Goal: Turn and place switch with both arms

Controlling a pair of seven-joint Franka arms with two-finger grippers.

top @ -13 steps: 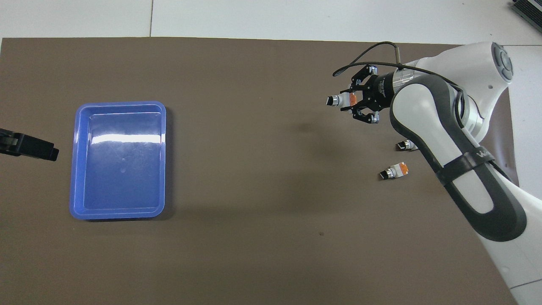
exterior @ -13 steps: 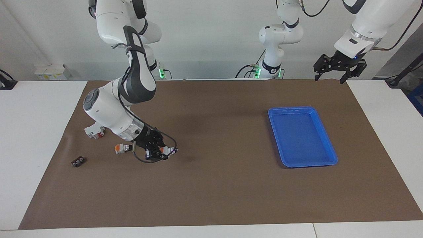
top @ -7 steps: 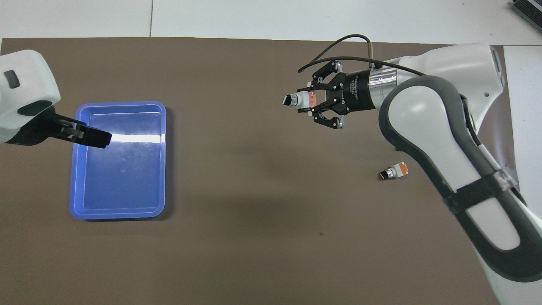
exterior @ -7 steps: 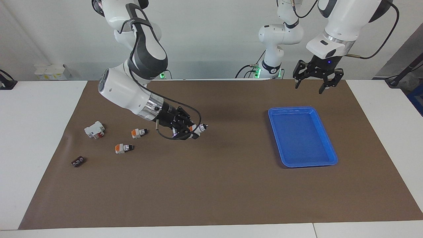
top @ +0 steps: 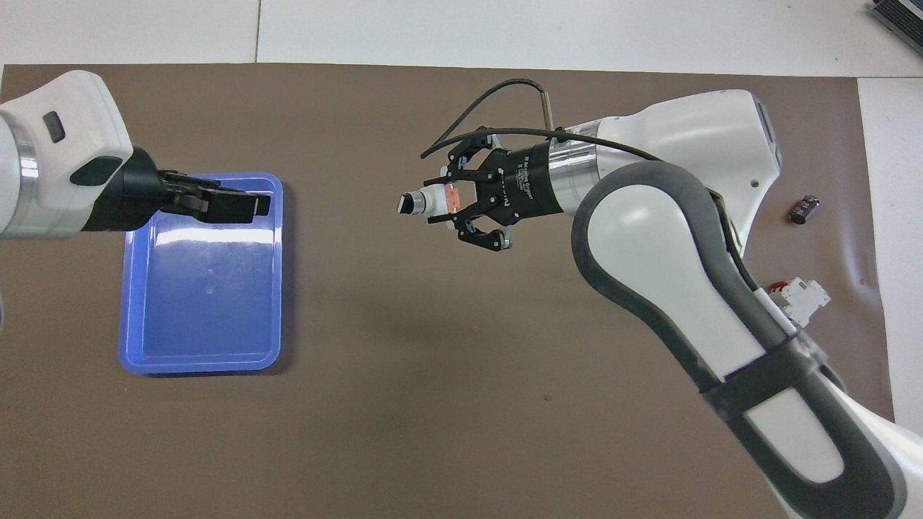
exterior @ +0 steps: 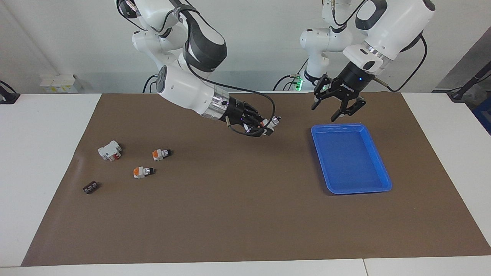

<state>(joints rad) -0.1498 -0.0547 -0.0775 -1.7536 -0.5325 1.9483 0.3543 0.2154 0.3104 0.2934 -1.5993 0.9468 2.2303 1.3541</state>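
My right gripper is shut on the orange end of a switch. It holds the switch level in the air over the middle of the brown mat, black knob tip pointing toward the left gripper. My left gripper hangs open over the edge of the blue tray, with nothing between its fingers. Two more switches lie on the mat toward the right arm's end; the right arm hides them in the overhead view.
A white block with a red part and a small black piece lie near the mat's edge at the right arm's end. The tray holds nothing.
The right gripper lifted the switch off the mat and carried it toward the tray. The left arm swung in from the table's end to the tray's edge, its fingers narrowing somewhat.
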